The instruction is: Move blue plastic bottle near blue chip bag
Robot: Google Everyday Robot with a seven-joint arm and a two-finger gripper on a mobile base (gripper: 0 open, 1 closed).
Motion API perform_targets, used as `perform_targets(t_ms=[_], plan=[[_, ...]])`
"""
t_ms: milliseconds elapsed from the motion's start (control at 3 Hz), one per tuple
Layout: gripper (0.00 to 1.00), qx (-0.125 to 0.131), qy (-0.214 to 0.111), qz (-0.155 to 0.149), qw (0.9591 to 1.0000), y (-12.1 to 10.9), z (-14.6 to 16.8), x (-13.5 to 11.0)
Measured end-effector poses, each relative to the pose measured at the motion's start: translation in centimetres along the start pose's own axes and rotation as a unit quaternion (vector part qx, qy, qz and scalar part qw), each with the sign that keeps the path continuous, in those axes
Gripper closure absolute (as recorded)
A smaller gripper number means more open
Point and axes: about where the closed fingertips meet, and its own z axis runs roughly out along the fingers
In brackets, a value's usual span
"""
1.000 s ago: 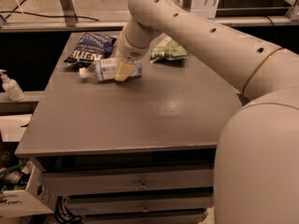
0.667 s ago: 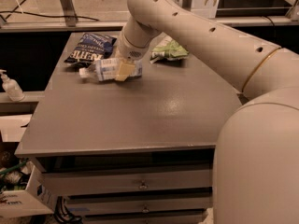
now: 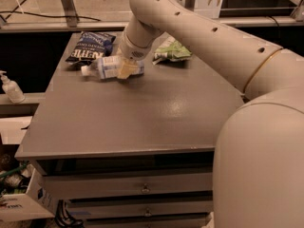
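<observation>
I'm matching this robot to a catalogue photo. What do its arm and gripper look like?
The arm is smooth, cream-white and tubular, with small dark holes and a thin seam ring. The gripper, at the table's far left, looks tan.

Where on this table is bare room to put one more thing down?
Free: the whole front half of the table, from the blue plastic bottle to the near edge, and the patch in front of the green snack bag. Crowded: the far edge, where the blue chip bag, bottle and gripper at the bottle sit close.
</observation>
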Motion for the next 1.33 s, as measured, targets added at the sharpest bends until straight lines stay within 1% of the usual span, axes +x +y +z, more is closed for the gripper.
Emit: perform_targets(t_ms=[333, 1000, 1333], plan=[[0.0, -0.006, -0.008, -0.001, 0.9999, 0.0, 0.9, 0.1], [0.0, -0.006, -0.008, 0.0, 0.9999, -0.3, 0.2, -0.2], [0.0, 0.004, -0.048, 0.016, 0.9987, -0.3, -1.9, 0.0]])
